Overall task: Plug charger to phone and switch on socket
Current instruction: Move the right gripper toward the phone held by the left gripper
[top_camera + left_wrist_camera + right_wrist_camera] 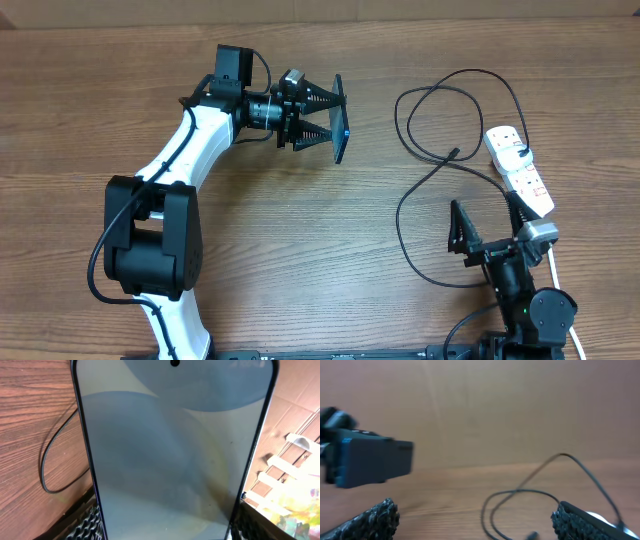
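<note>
Currently the left end effector grips the phone at twelve o'clock, while the right end effector, at three o'clock, gapes wide beside the socket.

- The phone fills most of the view, clamped between the ribbed fingers of the left tool.
- The charger curves over the wooden surface at the left.

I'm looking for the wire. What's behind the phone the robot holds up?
Beside the phone, gripped by the left gripper, you can see the wooden table and a loop of the black charger cable. Whatever sits straight behind the screen is covered.
</note>
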Controlling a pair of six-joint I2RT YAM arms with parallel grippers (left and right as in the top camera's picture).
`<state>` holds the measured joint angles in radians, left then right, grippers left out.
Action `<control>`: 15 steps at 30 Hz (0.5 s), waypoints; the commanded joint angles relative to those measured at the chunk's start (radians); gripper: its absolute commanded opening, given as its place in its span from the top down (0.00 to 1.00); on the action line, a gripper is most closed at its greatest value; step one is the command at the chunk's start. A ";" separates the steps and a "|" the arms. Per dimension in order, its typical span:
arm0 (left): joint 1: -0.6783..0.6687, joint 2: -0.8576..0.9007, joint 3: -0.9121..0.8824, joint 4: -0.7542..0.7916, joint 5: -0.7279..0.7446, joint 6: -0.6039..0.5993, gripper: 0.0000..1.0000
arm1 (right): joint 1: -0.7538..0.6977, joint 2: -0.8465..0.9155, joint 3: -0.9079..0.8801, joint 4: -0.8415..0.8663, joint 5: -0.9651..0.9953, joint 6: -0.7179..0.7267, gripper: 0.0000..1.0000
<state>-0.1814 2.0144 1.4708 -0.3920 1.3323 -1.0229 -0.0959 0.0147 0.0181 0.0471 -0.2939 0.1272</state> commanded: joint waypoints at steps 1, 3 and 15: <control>0.006 0.005 0.031 0.008 0.055 -0.013 0.61 | 0.002 -0.012 -0.010 0.015 -0.078 0.003 0.00; 0.006 0.004 0.031 0.008 0.056 -0.013 0.61 | 0.002 -0.012 -0.010 0.013 -0.078 0.003 0.00; 0.006 0.004 0.031 0.008 0.055 -0.014 0.62 | 0.002 0.053 0.158 -0.164 -0.073 0.007 0.00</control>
<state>-0.1814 2.0144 1.4708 -0.3920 1.3327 -1.0229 -0.0959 0.0360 0.0887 -0.1005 -0.3626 0.1310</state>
